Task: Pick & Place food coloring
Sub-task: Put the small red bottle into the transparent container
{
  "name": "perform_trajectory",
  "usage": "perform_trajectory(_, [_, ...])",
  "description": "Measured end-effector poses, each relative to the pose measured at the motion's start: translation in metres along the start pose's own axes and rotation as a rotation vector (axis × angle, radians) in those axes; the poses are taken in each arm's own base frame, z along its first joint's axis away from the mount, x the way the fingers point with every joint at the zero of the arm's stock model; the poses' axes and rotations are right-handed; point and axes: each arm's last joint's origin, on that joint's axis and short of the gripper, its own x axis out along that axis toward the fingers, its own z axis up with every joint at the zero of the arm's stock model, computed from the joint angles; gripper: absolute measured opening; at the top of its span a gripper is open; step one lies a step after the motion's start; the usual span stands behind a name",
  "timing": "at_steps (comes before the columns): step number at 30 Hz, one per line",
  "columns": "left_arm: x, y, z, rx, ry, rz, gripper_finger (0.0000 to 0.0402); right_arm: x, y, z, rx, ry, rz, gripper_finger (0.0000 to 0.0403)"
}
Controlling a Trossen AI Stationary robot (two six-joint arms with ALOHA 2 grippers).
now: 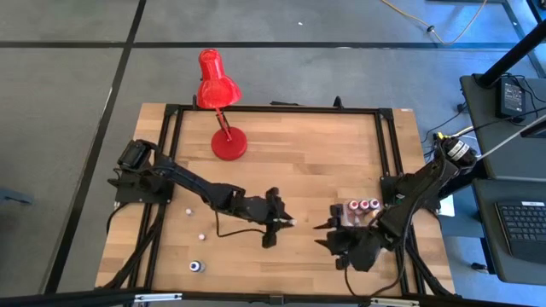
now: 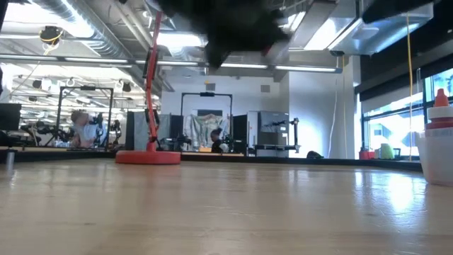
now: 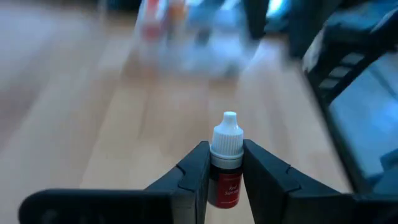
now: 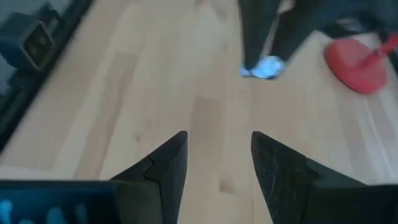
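- High view: the left gripper sat mid-table; the clear tub lay at its 3 o'clock.
- Left wrist view: fingers clamped a red food coloring bottle below its cap; a shallow grip might slip.
- Right wrist view: the right gripper hung open, empty.

The widest bare stretch of the table runs across its middle, between the red desk lamp at the far edge and the two arms near the front; the lamp's round base stands well apart from both arms.

The left gripper, closed on a red food coloring bottle, and the right gripper, fingers parted, face each other over the front centre with only a narrow gap between; just beside the right arm stands the clear tub with capped bottles inside; three loose bottles dot the front-left corner, spaced apart.
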Motion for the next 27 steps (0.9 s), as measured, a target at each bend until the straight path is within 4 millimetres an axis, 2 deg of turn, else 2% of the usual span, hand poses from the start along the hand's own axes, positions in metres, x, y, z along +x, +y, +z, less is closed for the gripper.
perform_trajectory(5, [-0.003, -0.013, 0.014, 0.155, -0.173, -0.058, 0.0081, 0.011, -0.010, 0.012, 0.033, -0.041, 0.065, 0.0184])
perform_trajectory(8, [-0.005, -0.018, 0.017, 0.226, -0.222, -0.071, 0.0081, 0.015, -0.016, 0.015, 0.019, -0.054, 0.042, 0.0205])
perform_trajectory(13, [-0.007, -0.023, 0.020, 0.259, -0.264, -0.085, 0.0081, 0.021, -0.025, 0.024, 0.004, -0.108, 0.016, 0.0255])
perform_trajectory(17, [-0.007, -0.025, 0.021, 0.256, -0.279, -0.089, 0.0081, 0.023, -0.028, 0.029, 0.013, -0.145, 0.013, 0.0273])
perform_trajectory(22, [-0.008, -0.025, 0.023, 0.273, -0.300, -0.088, 0.0081, 0.023, -0.029, 0.034, 0.047, -0.189, 0.016, 0.0267])
perform_trajectory(27, [-0.009, -0.025, 0.026, 0.322, -0.328, -0.083, 0.0081, 0.023, -0.029, 0.035, 0.055, -0.194, 0.017, 0.0231])
